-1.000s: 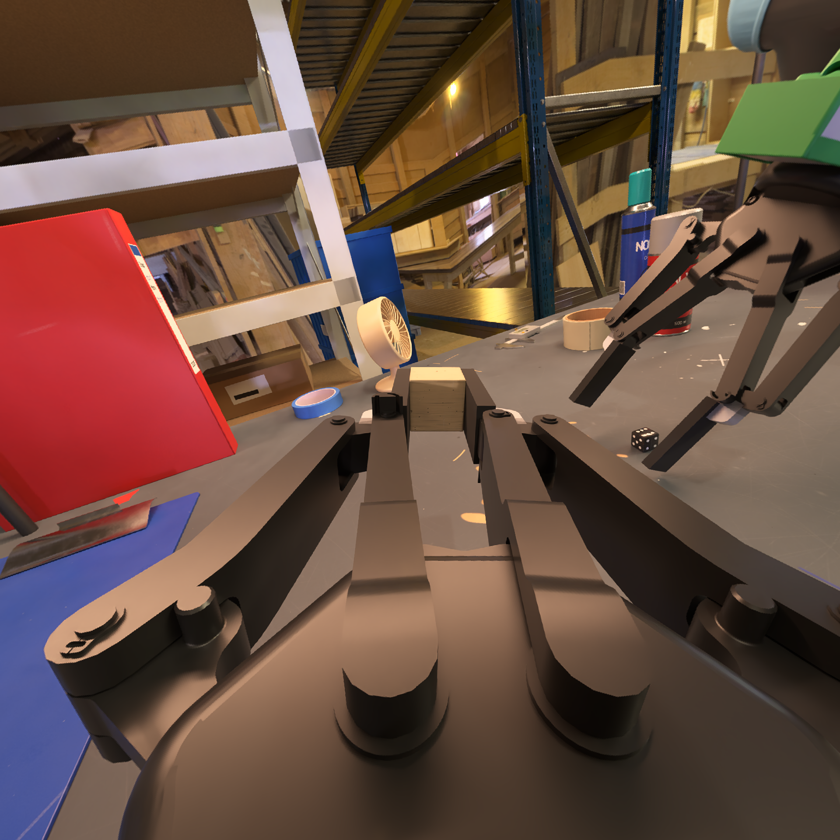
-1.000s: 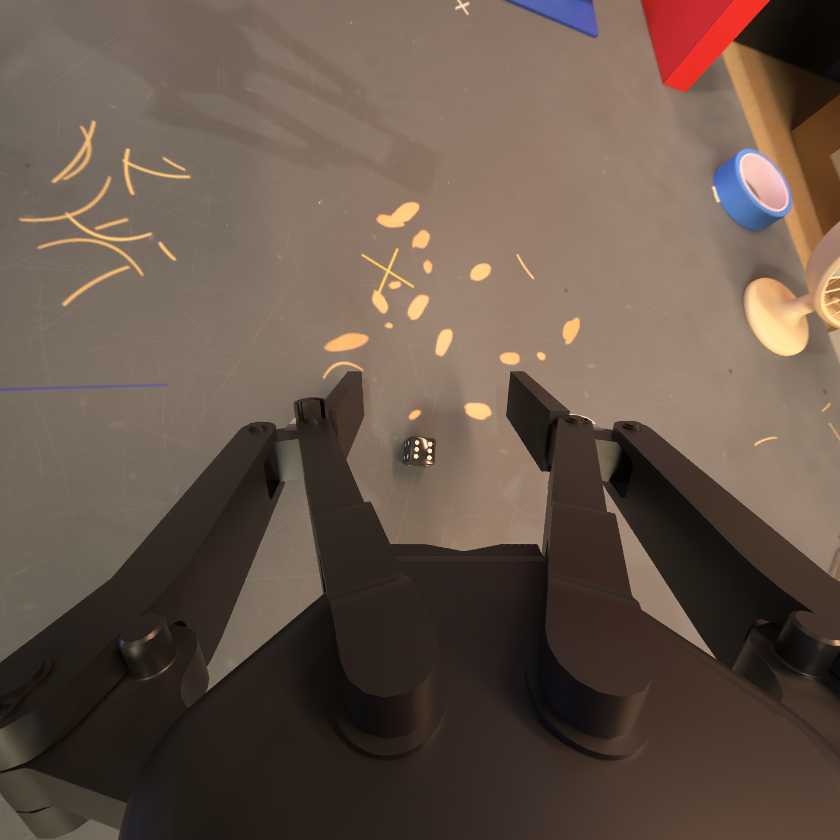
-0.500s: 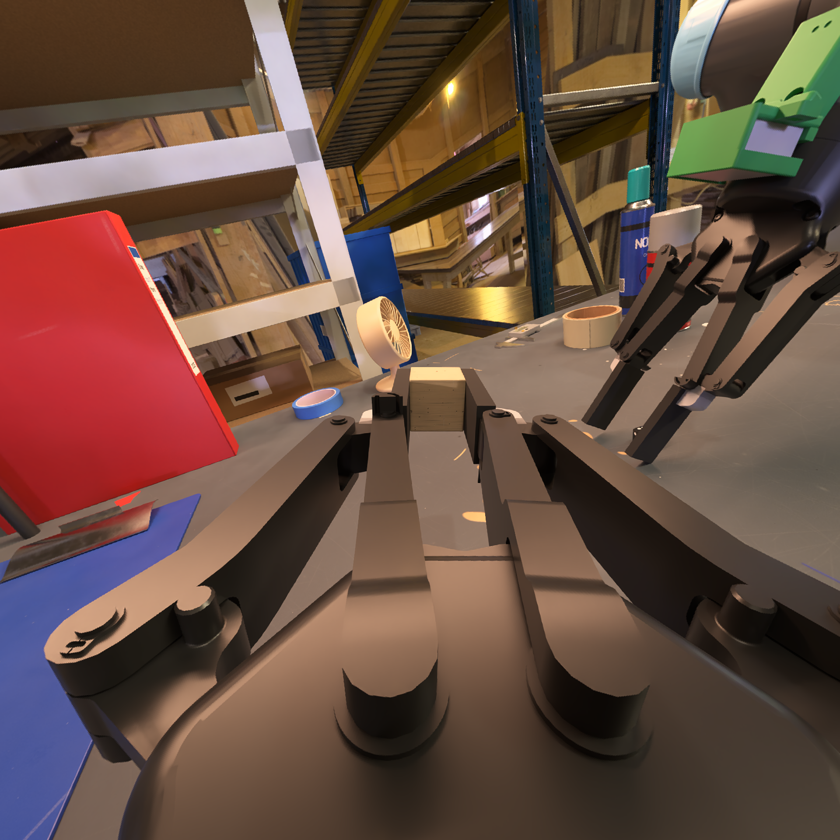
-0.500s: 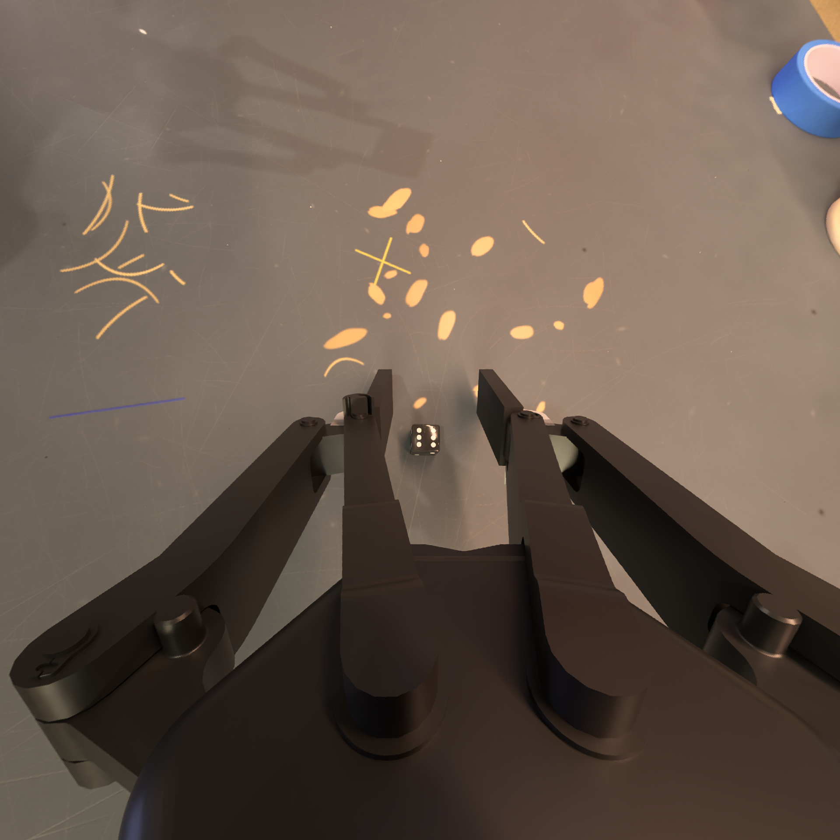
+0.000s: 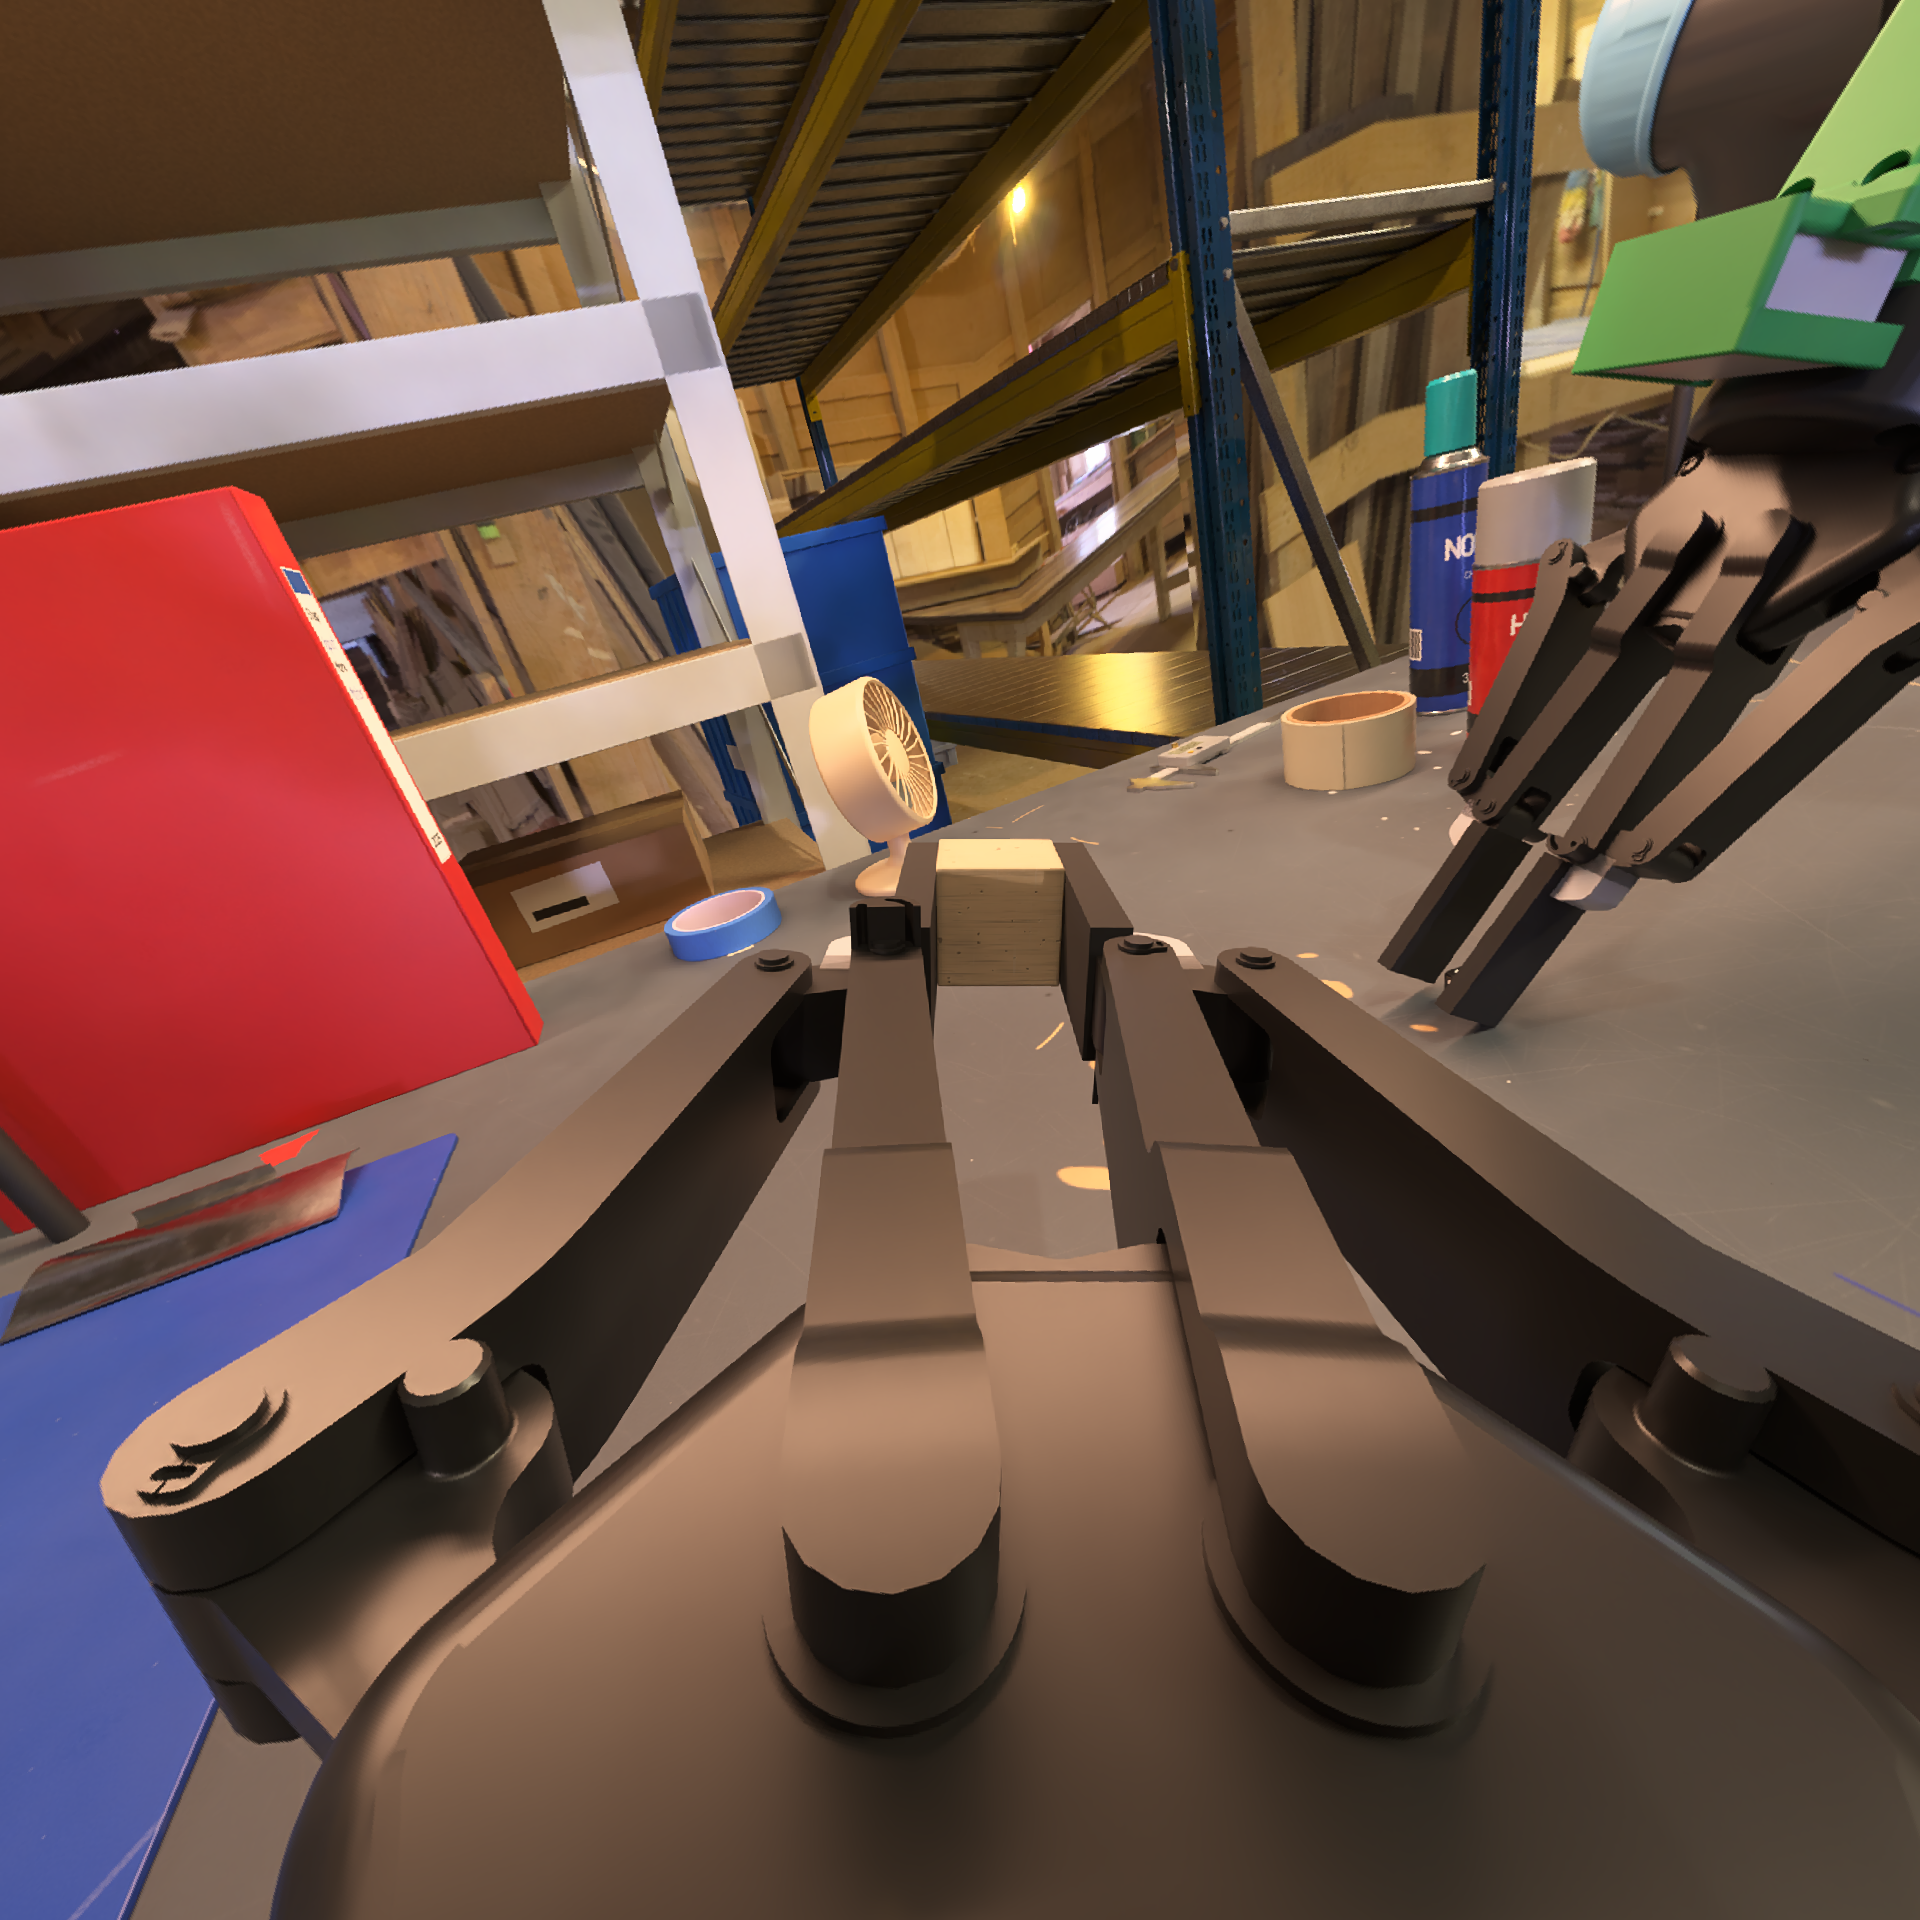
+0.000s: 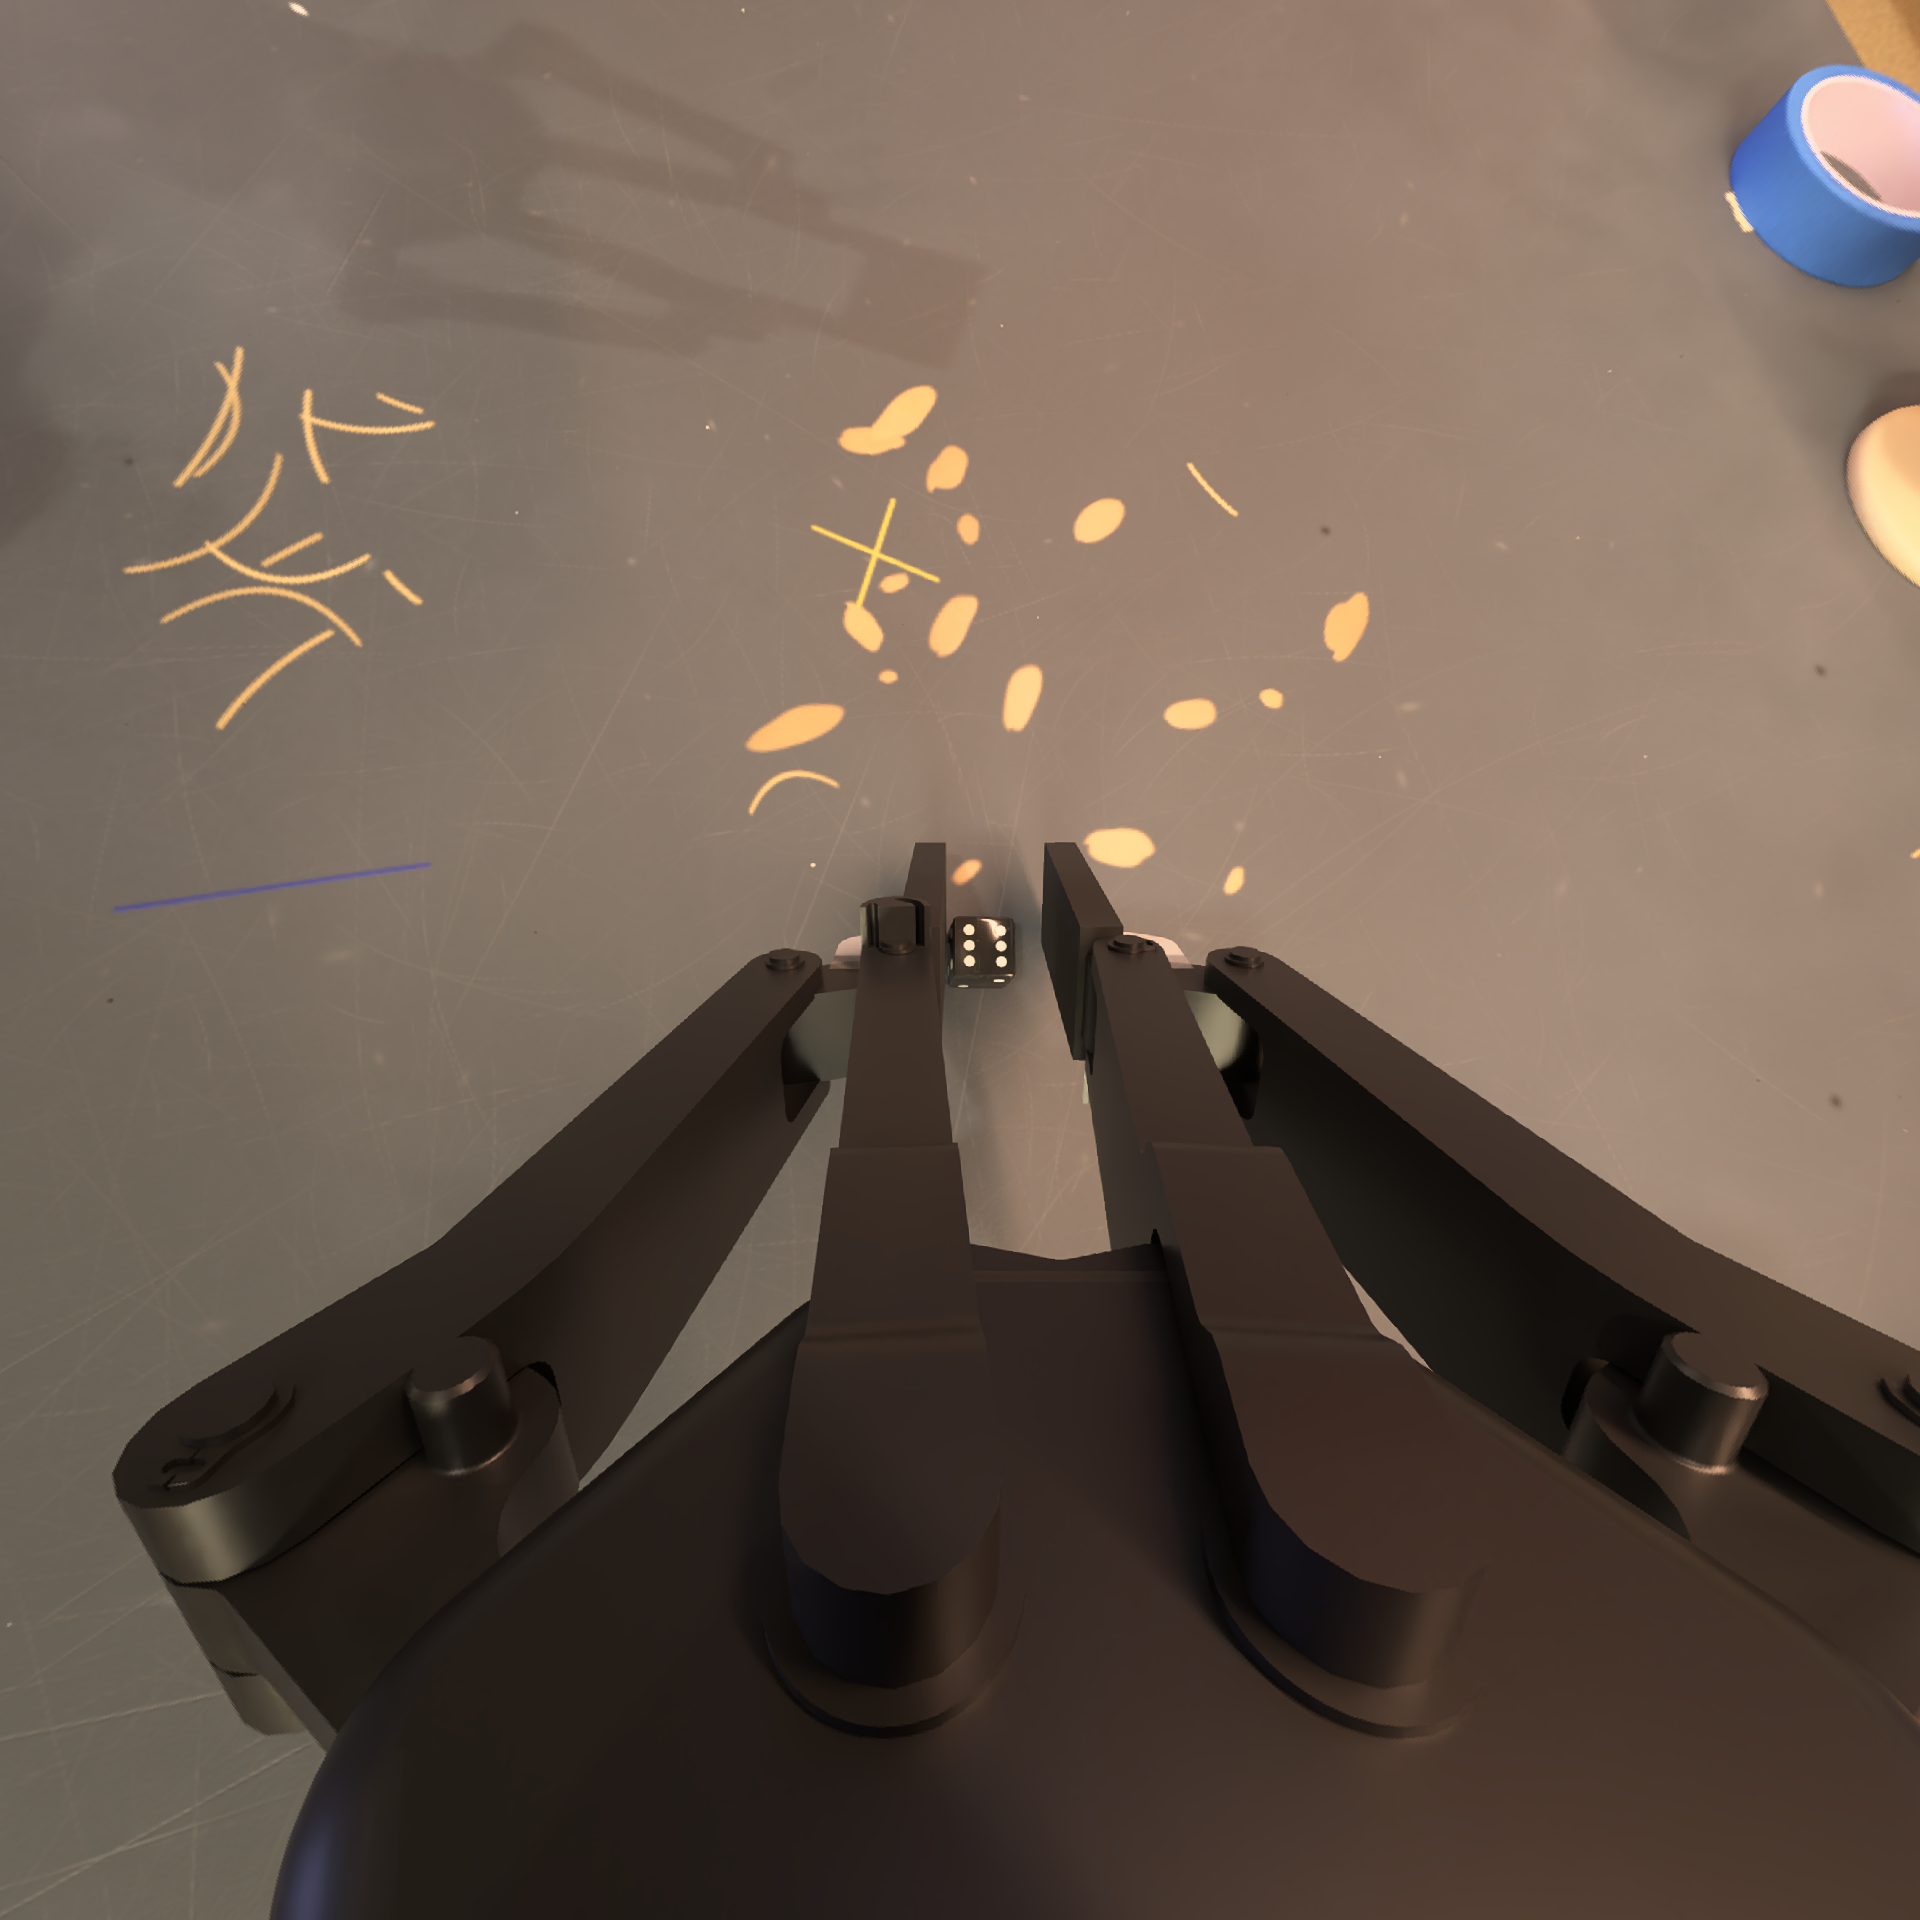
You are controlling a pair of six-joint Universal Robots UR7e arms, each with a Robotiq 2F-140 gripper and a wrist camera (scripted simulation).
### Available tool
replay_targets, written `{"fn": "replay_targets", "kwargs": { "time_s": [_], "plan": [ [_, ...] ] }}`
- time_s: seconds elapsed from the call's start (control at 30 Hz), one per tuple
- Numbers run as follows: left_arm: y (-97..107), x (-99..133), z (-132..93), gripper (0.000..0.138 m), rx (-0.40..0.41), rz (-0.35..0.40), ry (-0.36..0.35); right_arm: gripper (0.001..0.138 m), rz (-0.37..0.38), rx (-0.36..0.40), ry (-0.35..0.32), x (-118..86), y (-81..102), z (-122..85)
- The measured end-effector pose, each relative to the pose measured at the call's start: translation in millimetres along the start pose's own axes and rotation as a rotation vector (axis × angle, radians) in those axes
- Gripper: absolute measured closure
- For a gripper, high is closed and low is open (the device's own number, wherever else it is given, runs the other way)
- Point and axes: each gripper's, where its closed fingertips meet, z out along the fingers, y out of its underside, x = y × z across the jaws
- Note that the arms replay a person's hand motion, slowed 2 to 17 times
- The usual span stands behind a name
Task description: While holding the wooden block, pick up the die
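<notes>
Die (image 6: 982, 953): black, white pips, six up, on bench (image 6: 520, 1039). Right fingers (image 6: 1081, 914) narrow around it, gap remaining. Left fingers (image 5: 1086, 914) grip block (image 5: 1000, 912).

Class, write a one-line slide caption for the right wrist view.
Right end effector straddles the black die on the grey table, the die against one finger, a gap at the other.

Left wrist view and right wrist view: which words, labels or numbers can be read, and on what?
I do not quote writing; these bear it.
Blue spray can: white letters, partly hidden.
Red and white can: letters, mostly hidden.
Red box: edge label, too small.
Cardboard box: label, blurred.
Die: white pips only.
</notes>
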Motion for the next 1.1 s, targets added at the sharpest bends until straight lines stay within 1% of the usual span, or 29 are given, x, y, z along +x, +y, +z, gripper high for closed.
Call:
{"fn": "replay_targets", "kwargs": {
  "time_s": [0.17, 0.3, 0.67, 0.87, 1.1],
  "plan": [
    [0, 0, 0, 0.11, 0.0, 0.003, 0.0, 0.118, -0.028, -0.001, 0.041, -1, 1.7, -2],
    [0, 1, 0, 0.11, 0.0, 0.005, -0.001, 0.121, -0.065, -0.004, 0.087, -1, 3.7, -4],
    [-1, 2, -1, 0.11, 0.0, 0.01, -0.002, 0.121, -0.179, -0.028, 0.224, 0, 10.7, -15],
    [-1, 2, -1, 0.11, 0.001, 0.012, -0.002, 0.121, -0.203, 0.007, 0.267, -3, 8.7, -27],
    [-2, 2, -2, 0.11, 0.002, 0.013, -0.003, 0.121, -0.216, 0.091, 0.311, -7, 2.8, -51]
  ]
}}
